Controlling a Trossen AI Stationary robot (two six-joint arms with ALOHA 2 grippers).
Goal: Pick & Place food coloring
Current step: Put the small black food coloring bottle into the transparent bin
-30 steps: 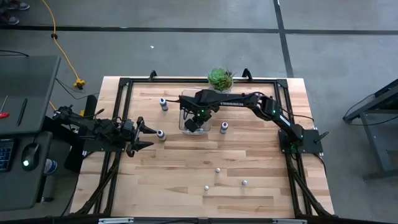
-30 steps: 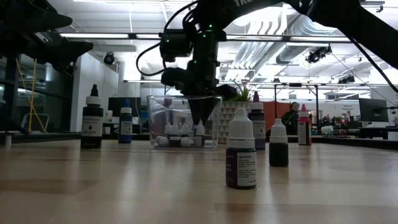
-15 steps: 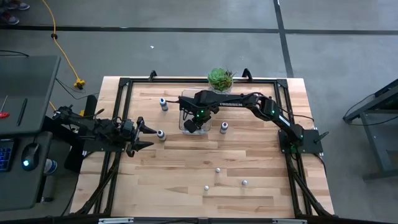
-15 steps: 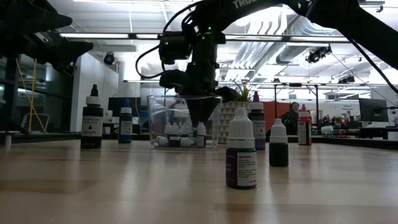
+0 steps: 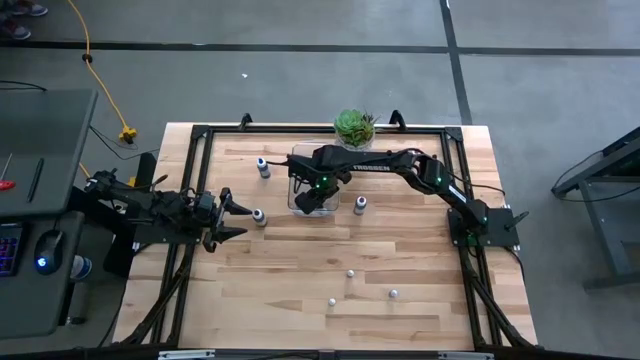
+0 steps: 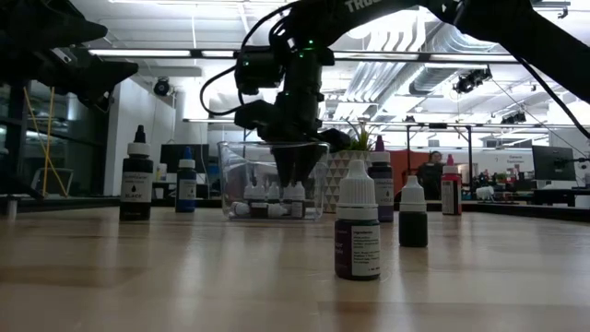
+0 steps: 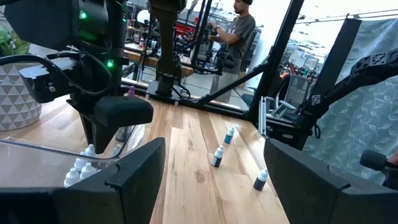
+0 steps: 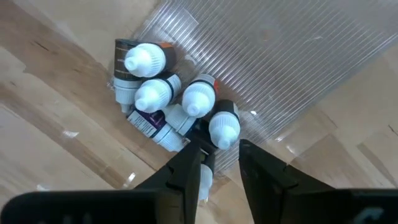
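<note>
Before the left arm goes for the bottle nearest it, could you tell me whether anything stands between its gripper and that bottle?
Nothing visible does. The left gripper hovers open at the table's left edge, and the nearest food coloring bottle stands just ahead of its fingertips on bare wood. The right gripper is over in the clear bin.

In the high view, the right gripper (image 5: pixel 312 198) covers most of the clear bin (image 5: pixel 296 190), so the bottles inside cannot be counted there. The three bottles (image 5: pixel 349 273) toward six o'clock on the table (image 5: pixel 300 250) show only as pale dots; their colours cannot be told. In the right wrist view, the fingers (image 8: pixel 186 171) hide the lower part of one capped bottle (image 8: pixel 224 127), and whether they touch it is unclear. In the low view, the left arm (image 6: pixel 55 51) is a dark shape cut off at the picture's ten o'clock corner. The nearest bottle's label (image 6: pixel 357 249) is too blurred to read.
</note>
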